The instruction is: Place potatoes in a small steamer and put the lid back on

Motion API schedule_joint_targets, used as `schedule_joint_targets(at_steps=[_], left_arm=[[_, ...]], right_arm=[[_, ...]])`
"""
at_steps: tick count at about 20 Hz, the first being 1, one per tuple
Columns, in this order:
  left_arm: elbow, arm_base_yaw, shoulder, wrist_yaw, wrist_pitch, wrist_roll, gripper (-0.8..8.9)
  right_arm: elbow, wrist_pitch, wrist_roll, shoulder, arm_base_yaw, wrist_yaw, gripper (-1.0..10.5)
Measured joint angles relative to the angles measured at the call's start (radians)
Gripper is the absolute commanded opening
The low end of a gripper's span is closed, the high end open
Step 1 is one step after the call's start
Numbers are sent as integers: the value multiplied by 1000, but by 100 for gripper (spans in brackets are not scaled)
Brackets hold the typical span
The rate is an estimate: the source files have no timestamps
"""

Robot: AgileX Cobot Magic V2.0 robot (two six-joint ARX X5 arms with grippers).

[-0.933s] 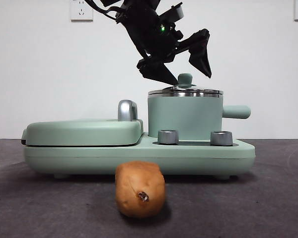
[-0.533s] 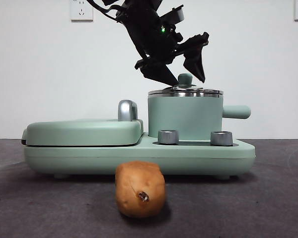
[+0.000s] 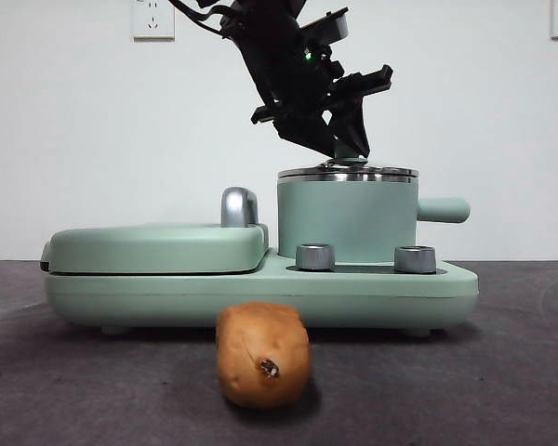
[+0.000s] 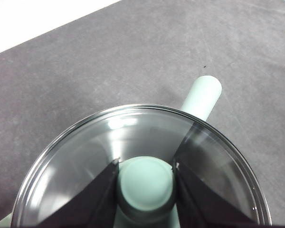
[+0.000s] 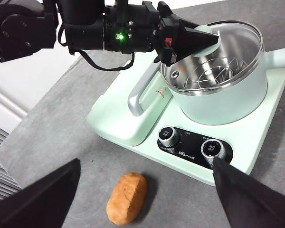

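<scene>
Over the last second your left gripper point(image 3: 346, 147) went from standing wide open on either side of the lid's knob point(image 4: 146, 183) to pinching it. A second earlier the jaws were spread well apart above the glass lid point(image 4: 133, 137), half a second earlier they had narrowed, and at this moment the left wrist view showed both black jaws pressed against the sides of the mint-green knob, with no gap left. So you had the knob clamped, though the lid itself had not come up: in the front view its steel rim lay flat on the small steamer point(image 3: 346, 221), just as it had in the earlier pictures.

That meant the grasp was made and the lift was the step ahead of you. Nothing could go into the pot until that lid came off and was set aside.

The potato point(image 3: 261, 354) had not moved; it lay on the dark table point(image 3: 521, 372) in front of the appliance's base point(image 3: 260, 293), near the flat griddle cover point(image 3: 153, 246), its dark spot facing the front camera.

Your right gripper point(image 5: 142, 194) waited high above the table with its jaws spread wide and nothing between them, looking down on the potato and the control knobs point(image 5: 169, 136).
</scene>
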Motion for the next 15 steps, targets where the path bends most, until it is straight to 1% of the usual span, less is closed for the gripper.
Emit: schedule_joint_targets(at_steps=[2,4,6,11,13,15], left_arm=[[3,0,0,0,-6,7,53],[26,0,0,-3,-47,7,53],[80,0,0,-3,-131,7,53],[301,-1,1,-3,-409,7,52],[372,-1,0,-3,-489,7,52],[412,-1,-6,-3,-538,10,52]], right_arm=[[0,0,0,0,0,0,443],[0,0,0,0,0,0,443],[0,0,0,0,0,3,443],[0,0,0,0,10,85,443],[0,0,6,2,44,121,443],[15,-7,29,16,108,162,443]])
